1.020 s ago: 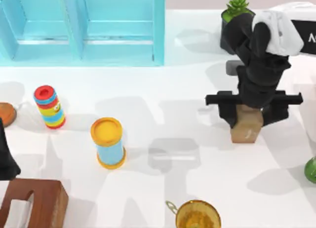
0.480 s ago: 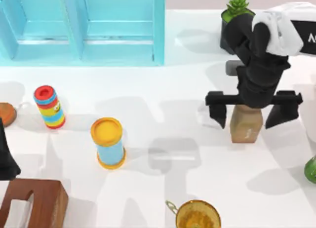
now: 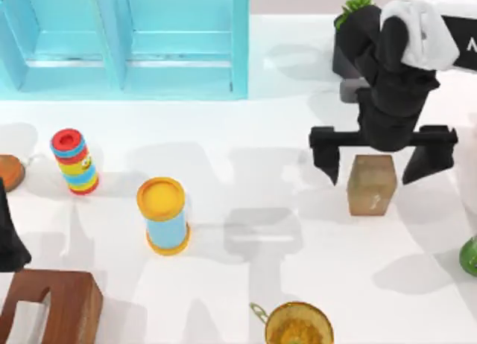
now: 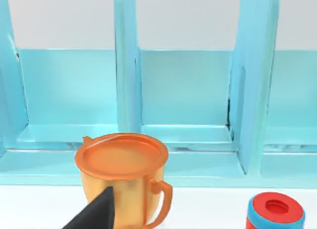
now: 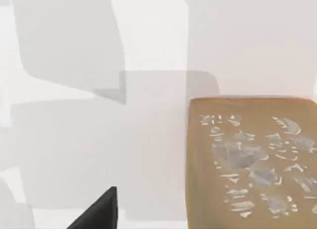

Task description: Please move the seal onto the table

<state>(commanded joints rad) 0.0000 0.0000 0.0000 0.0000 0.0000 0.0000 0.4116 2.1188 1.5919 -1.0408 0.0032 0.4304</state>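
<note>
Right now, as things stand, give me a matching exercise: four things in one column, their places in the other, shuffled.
Things:
1. seal
2. plant pot
3. wooden box
4. gold cup

Places:
A. table's near edge, middle
B. far right, behind the right arm
C. near left corner
D. standing on the table between the open right pincer's fingers

Pairs: 1-D, 2-B, 3-C, 4-A

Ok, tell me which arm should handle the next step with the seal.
Right. The right gripper hangs open straddling the seal, which stands on the table at its right side. Probably it just needs to lift clear. The left arm is parked at the table's left edge, far from the seal.
</note>
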